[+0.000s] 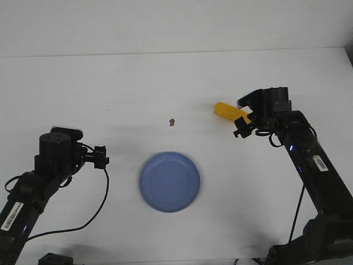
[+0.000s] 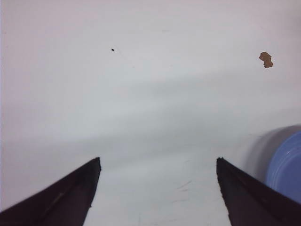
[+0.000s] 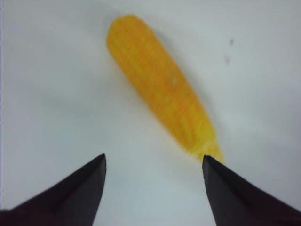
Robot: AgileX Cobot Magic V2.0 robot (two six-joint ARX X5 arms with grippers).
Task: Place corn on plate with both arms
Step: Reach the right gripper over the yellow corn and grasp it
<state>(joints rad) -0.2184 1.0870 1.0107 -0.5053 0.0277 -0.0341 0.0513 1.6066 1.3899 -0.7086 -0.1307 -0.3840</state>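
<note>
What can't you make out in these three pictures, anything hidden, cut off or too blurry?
- Corn: front view, its near end hidden behind the right end effector.
- Corn, right wrist view: blurred; whether a fingertip touches it is unclear.
- Plate: left wrist view, cut off by the frame edge.
- Brown speck: too small to identify.
- Both arms' bases: front view, cut off.

Left arm (image 1: 41,176) held well above the table at near left, fingers (image 2: 70,197) spread wide, nothing between them. Right arm (image 1: 309,165) reached forward, fingers (image 3: 70,197) also spread, nothing gripped.
</note>
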